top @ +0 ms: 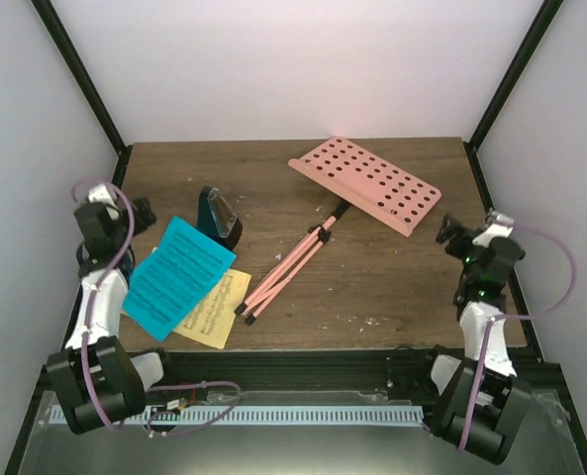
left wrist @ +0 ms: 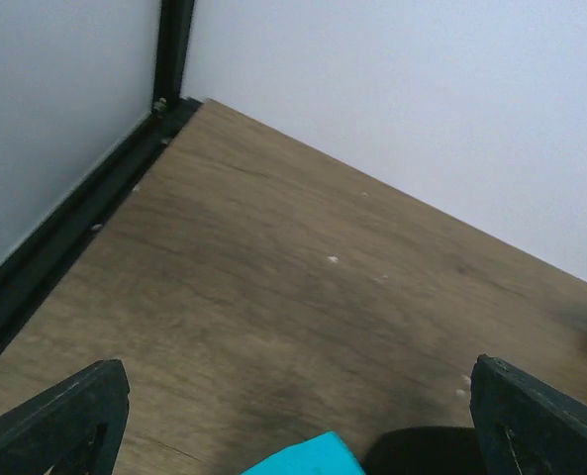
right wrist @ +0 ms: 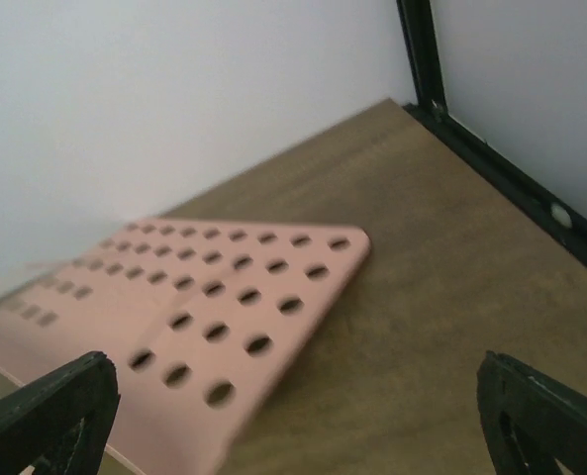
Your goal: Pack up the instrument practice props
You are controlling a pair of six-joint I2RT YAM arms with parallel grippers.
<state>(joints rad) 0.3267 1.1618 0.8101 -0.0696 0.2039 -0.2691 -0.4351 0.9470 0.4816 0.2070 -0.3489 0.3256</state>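
Note:
The pink music stand lies flat on the table, its hole-punched desk (top: 366, 185) at the back right and its folded tripod legs (top: 283, 272) running toward the front middle. The desk fills the left of the right wrist view (right wrist: 204, 317). A cyan page (top: 177, 275) lies over a pale-yellow page (top: 214, 310) at the front left; a cyan corner (left wrist: 308, 460) shows in the left wrist view. The black metronome (top: 219, 218) stands behind the pages. My left gripper (top: 140, 213) is open and empty, left of the metronome. My right gripper (top: 451, 236) is open and empty, right of the desk.
Black frame posts run up the back corners, one on the left (top: 80, 74). White walls close in the table on three sides. A black rail (top: 303, 361) lines the near table edge. Small white specks lie on the wood.

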